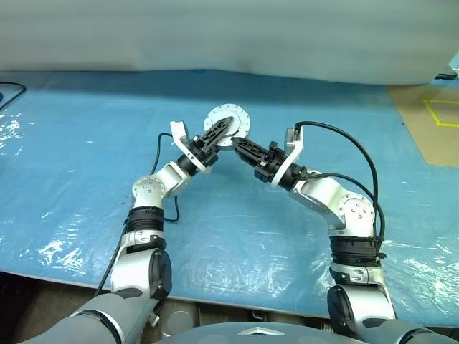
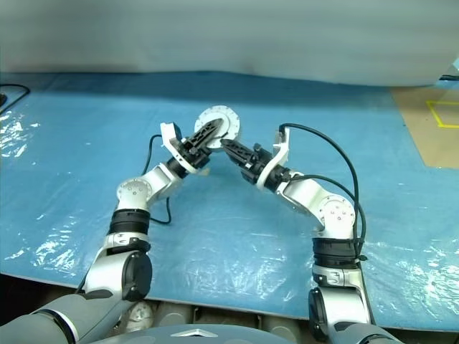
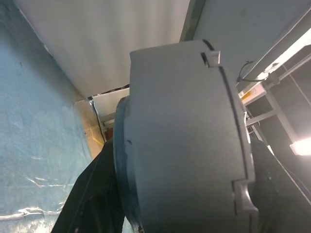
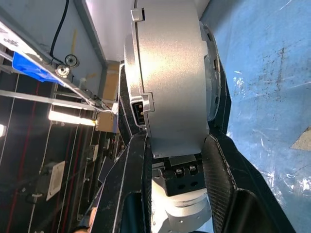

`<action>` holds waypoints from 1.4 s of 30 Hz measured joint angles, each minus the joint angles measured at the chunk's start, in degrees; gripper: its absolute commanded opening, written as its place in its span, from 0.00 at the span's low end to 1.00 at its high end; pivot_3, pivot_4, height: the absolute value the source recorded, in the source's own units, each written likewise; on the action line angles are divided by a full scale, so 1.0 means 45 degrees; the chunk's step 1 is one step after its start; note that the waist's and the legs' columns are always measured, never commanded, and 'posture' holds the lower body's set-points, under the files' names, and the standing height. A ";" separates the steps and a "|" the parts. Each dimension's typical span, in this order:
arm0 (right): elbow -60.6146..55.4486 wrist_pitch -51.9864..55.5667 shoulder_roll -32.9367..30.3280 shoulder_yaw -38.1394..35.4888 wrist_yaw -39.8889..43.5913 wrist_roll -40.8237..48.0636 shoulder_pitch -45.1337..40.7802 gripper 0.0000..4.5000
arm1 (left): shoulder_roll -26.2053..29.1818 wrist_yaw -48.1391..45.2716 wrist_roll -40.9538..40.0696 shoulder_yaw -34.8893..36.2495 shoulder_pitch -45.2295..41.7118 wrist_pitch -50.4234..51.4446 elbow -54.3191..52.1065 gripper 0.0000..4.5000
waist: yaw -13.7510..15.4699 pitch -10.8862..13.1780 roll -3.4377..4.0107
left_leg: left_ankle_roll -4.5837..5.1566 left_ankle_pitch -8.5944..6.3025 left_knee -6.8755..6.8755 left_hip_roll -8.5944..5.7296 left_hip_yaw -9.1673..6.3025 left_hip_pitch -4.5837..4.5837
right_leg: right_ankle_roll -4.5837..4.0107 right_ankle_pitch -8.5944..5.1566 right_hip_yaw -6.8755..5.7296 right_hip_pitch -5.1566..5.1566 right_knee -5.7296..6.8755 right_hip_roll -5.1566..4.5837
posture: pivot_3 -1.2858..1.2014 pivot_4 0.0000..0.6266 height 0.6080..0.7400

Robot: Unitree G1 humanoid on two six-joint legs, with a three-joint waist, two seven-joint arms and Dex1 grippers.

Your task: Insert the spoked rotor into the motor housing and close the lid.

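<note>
The motor housing (image 1: pixel 241 120), a squat silver-grey round can, hangs in the air over the blue sheet, between both arms. My left gripper (image 1: pixel 226 123) reaches across its round face from the left, and its black fingers (image 3: pixel 92 199) flank the can's wall (image 3: pixel 180 136). My right gripper (image 1: pixel 236 144) comes in from the right and is shut on the housing's side (image 4: pixel 170 73), a finger (image 4: pixel 131 184) pressed on each flank. The lid (image 2: pixel 228 123) looks flat against the can, its pale centre partly covered by my left fingers. The spoked rotor is out of view.
A blue plastic sheet (image 1: pixel 86 158) covers the ground under the arms. At the far right lies brown flooring with yellow tape (image 1: pixel 437 115). A black cable (image 1: pixel 11 92) curls at the far left edge. A pale grey wall (image 1: pixel 215 36) closes the back.
</note>
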 measured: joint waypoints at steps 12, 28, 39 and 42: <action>-0.0172 -0.0077 -0.0005 0.0105 0.0496 0.0025 -0.0526 0.61 | 0.0016 0.1292 0.0578 0.0950 -0.0769 -0.2161 0.1340 0.57 | -0.0040 0.0002 -0.0003 | 0.0000 0.0000 0.0004 0.0000 -0.0024 -0.0008 | 0.0002 0.0002 -0.0013 -0.0001 -0.0001 0.0006 | 0.52 0.24 1.00; -0.2223 -0.0252 -0.3054 0.1124 0.3121 -0.6016 -0.0314 0.61 | 0.2777 0.2645 0.3191 0.1880 -0.1288 -0.5500 0.4089 0.57 | 0.0142 0.0007 -0.0013 | 0.0000 0.0000 0.0100 -0.0031 -0.0185 -0.0151 | 0.0044 0.0025 -0.0087 -0.0004 -0.0011 0.0003 | 0.52 0.24 1.00; -0.2213 -0.0252 -0.2607 0.1089 0.3825 -0.7505 -0.0463 0.61 | 0.2551 0.3141 0.4658 0.1270 -0.1683 -0.5581 0.5653 0.57 | 0.0279 0.0026 -0.0044 | 0.0000 0.0001 0.0175 -0.0029 -0.0199 -0.0125 | 0.0047 0.0039 -0.0071 0.0015 0.0065 -0.0002 | 0.52 0.24 1.00; -0.2203 -0.0200 -0.2501 0.1057 0.3860 -0.7643 -0.0460 0.62 | 0.2806 0.3269 0.5020 0.1224 -0.1822 -0.5950 0.6046 0.82 | 0.0238 0.0025 -0.0042 | 0.0000 0.0000 0.0176 -0.0029 -0.0193 -0.0034 | 0.0046 0.0039 -0.0051 0.0074 0.0068 -0.0002 | 0.52 0.24 1.00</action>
